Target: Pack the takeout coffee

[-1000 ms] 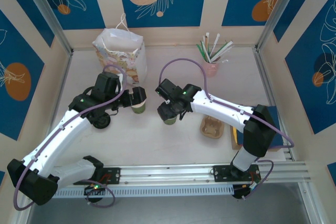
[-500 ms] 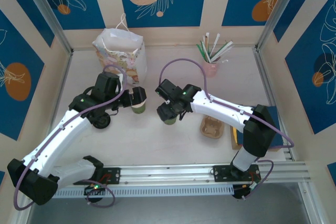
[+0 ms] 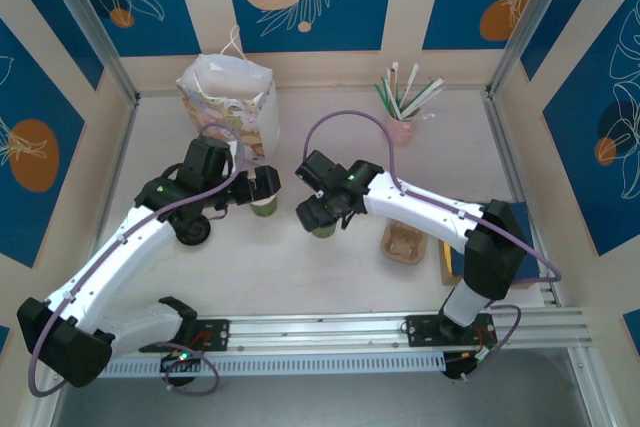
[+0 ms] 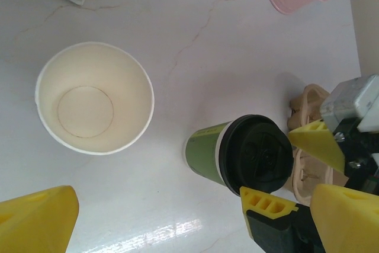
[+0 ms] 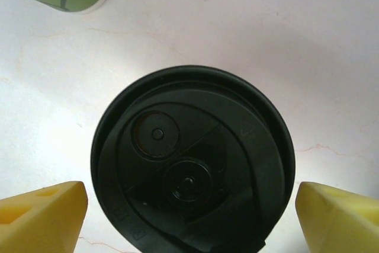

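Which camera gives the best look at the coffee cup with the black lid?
The left wrist view: the lidded cup shows both its green wall and black lid. The right wrist view looks straight down on the lid. In the top external view the right pincer covers most of it.

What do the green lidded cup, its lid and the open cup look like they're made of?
Takeout coffee: likely paper, matte green wall. Its lid: probably plastic, black, moulded ridges, slight sheen. Open cup: paper, it seems, rolled white rim.
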You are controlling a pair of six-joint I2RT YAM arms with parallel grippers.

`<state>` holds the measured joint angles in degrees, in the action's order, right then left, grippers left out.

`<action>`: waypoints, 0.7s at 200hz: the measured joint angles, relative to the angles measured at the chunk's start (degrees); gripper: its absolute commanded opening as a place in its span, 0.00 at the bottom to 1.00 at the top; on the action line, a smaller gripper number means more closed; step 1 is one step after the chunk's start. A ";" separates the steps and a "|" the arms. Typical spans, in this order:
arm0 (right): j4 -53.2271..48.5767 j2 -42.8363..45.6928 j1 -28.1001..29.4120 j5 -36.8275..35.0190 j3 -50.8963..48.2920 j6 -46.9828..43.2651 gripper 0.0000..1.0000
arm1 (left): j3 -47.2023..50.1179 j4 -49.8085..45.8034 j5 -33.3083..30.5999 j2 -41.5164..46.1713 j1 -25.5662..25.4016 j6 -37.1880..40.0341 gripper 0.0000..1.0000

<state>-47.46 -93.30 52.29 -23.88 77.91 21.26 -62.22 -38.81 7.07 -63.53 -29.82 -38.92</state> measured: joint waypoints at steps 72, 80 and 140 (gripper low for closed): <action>3.15 9.22 -7.82 9.51 -2.51 5.90 0.67 | 0.00 4.11 4.17 -5.14 -4.35 -1.77 0.88; 3.98 10.38 -9.29 11.56 -4.00 6.71 0.66 | 0.00 4.28 4.50 -5.97 -4.96 -2.03 0.85; 7.85 12.50 -15.34 21.27 -12.11 13.53 0.57 | -0.09 5.42 5.70 -13.14 -8.31 -2.80 0.61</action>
<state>-39.62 -80.79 36.95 -2.61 65.80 34.79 -62.30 -33.39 12.78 -76.66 -38.13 -41.71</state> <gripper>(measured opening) 0.596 0.647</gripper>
